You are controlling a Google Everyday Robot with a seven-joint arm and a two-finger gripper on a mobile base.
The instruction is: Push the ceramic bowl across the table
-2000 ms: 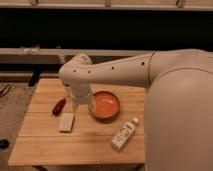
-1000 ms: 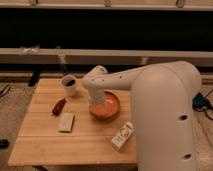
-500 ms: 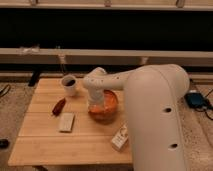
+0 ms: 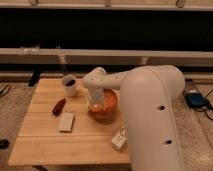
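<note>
Where the table (image 4: 47, 145) stretches farthest left of the ceramic bowl (image 4: 107, 106), a small red object (image 4: 59, 105) lies, with a flat white block (image 4: 66, 122) beside it, nearer the camera. Closer to the bowl, behind it and to its left, stands a white cup (image 4: 69, 85) with a dark inside. The bowl itself sits near the middle of the wooden top. The gripper (image 4: 96, 101) comes down over its left half; that claw is part open. Right of the bowl and nearer the camera lies a white packet (image 4: 119, 139), partly hidden by the bulky white arm (image 4: 150, 110).
</note>
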